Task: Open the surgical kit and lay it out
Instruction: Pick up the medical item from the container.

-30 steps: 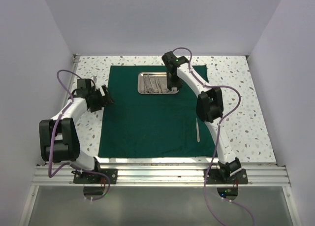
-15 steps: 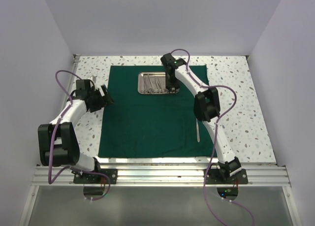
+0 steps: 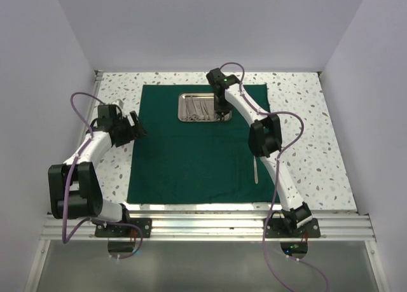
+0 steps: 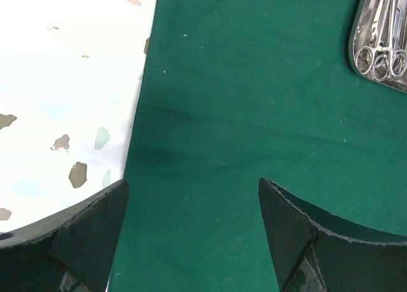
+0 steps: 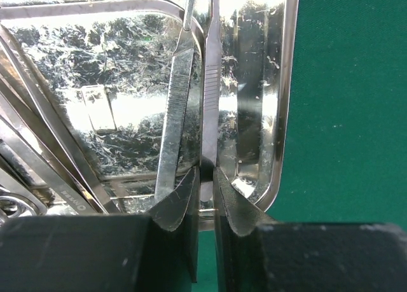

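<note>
The table (image 3: 305, 114) is a pale speckled slab, white flecked with brown and grey chips; plain pale walls (image 3: 191, 25) close it in on three sides, and an aluminium rail (image 3: 203, 225) runs along the near edge under the arm bases; purple cables (image 3: 79, 104) loop off both arms.

The green cloth (image 3: 191, 152) lies spread flat as a large rectangle over the middle of the table, with only faint creases showing in the left wrist view; the steel tray (image 3: 180, 107) sits on its far part, near the far edge. In the tray lie several slim instruments side by side: ring-handled instruments (image 4: 381, 60) with their loops towards the near end, ridged forceps (image 5: 175, 114), and a straight silver instrument (image 5: 210, 82) close to the tray's right wall. A lone instrument (image 3: 255, 168) rests on the cloth near its right edge, well apart from the tray.

The tray is a shallow, round-cornered rectangle, mirror-bright and scuffed; the cloth is matt, finely woven, dark green.

The right gripper (image 5: 206, 177) reaches into the tray's near right corner, its jaws pinched on the straight silver instrument; the left gripper (image 4: 194, 196) hovers over the cloth's left edge, its jaws wide apart and holding nothing.
</note>
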`<state>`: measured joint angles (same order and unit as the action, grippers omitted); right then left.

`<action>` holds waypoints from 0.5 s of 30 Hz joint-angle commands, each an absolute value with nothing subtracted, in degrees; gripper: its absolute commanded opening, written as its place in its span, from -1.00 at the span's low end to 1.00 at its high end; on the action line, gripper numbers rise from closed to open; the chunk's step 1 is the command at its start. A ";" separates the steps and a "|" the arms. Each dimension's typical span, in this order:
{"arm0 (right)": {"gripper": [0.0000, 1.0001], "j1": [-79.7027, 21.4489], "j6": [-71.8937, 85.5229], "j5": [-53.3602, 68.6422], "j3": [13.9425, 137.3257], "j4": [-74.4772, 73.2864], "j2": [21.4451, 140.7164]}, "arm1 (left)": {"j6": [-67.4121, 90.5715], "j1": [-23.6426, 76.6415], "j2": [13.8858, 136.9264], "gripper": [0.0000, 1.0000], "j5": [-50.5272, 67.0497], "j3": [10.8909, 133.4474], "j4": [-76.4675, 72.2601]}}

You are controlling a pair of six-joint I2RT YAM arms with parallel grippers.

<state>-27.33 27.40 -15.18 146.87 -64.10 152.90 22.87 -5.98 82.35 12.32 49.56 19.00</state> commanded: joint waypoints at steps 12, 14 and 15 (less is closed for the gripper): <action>-1.00 -24.88 27.25 -16.79 146.96 -70.23 151.10 | 21.53 -5.89 81.03 0.74 12.74 49.48 17.14; -1.00 -24.18 27.25 -16.61 146.08 -69.00 148.29 | 21.71 -5.89 81.47 0.73 13.09 49.75 17.14; -1.00 -24.08 27.25 -16.52 145.99 -68.91 147.49 | 21.71 -5.89 81.65 0.73 13.27 50.01 17.14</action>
